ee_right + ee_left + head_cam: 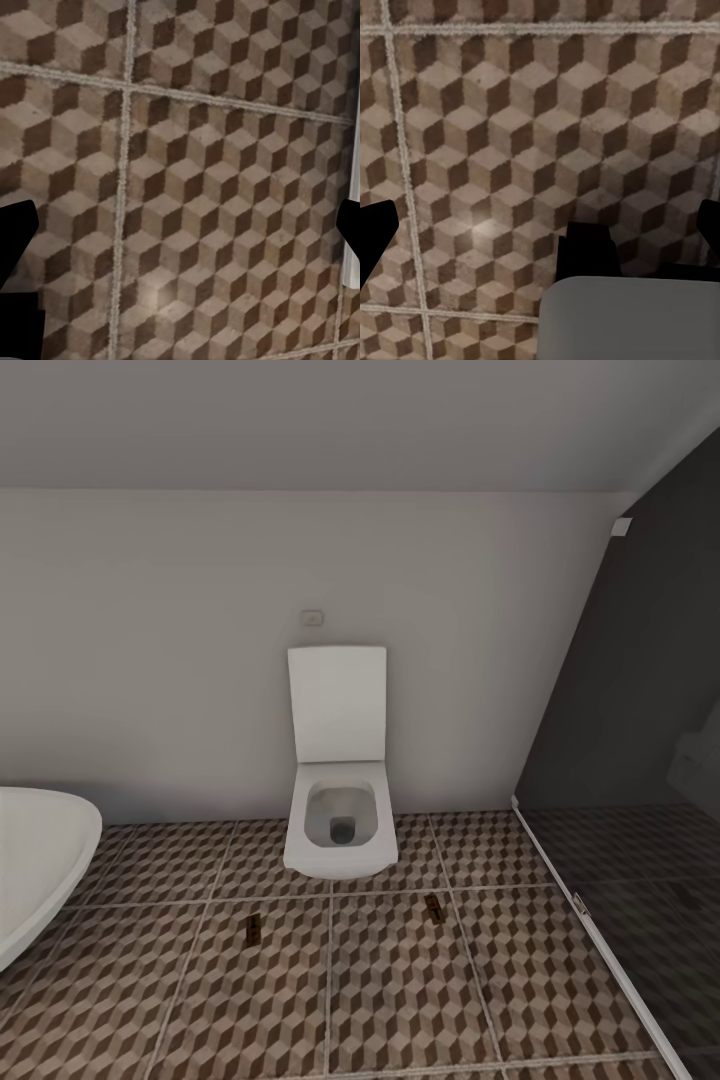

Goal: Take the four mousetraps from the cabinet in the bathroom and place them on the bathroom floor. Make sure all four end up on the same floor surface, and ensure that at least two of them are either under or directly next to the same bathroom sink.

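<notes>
Cube-patterned bathroom floor, two flat brown mousetraps before square white toilet, both hands' fingers apart.

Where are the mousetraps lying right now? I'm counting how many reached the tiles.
Head view: two mousetraps lie on the bathroom floor before the toilet, one toward its left, one toward its right.

Even, flat, soft light in the head view, no clear source; the wall fades slightly darker toward the corners. Both wrist views are soft and grainy, with a faint pale sheen on the bathroom floor tiles.
</notes>
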Robot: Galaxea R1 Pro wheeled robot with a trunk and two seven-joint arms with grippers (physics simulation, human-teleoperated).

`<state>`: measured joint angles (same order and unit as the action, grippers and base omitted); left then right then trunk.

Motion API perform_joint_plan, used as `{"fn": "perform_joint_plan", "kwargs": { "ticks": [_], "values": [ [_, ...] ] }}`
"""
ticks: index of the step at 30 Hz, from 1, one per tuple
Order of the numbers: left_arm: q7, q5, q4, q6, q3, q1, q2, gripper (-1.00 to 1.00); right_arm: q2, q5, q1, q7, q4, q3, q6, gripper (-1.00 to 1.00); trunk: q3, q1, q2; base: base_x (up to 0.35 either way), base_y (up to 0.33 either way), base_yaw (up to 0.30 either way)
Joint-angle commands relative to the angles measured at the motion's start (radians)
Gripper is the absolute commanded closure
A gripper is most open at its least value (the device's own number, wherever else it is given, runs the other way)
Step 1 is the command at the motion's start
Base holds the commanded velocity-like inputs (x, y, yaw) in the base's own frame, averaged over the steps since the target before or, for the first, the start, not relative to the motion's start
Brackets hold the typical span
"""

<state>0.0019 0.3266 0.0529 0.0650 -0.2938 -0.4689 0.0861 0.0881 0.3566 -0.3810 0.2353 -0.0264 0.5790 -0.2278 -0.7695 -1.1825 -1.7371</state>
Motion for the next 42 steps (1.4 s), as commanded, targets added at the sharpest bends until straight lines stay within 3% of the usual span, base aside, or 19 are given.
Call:
{"fn": "perform_joint_plan", "kwargs": {
  "ticks": [1, 42],
  "values": [
    [0.000, 0.009, 0.001, 0.002, -0.008, -0.001, 0.000, -1.00, 0.000, 0.009, -0.001, 0.000, -0.003, 0.008, -0.005, -1.00, -0.001, 0.000, 0.000, 0.000, 0.000, 0.000],
    [0.000, 0.009, 0.001, 0.002, -0.008, -0.001, 0.000, -1.00, 0.000, 0.009, -0.001, 0.001, -0.003, 0.009, -0.005, -1.00, -0.001, 0.000, 0.000, 0.000, 0.000, 0.000]
  ]
}}
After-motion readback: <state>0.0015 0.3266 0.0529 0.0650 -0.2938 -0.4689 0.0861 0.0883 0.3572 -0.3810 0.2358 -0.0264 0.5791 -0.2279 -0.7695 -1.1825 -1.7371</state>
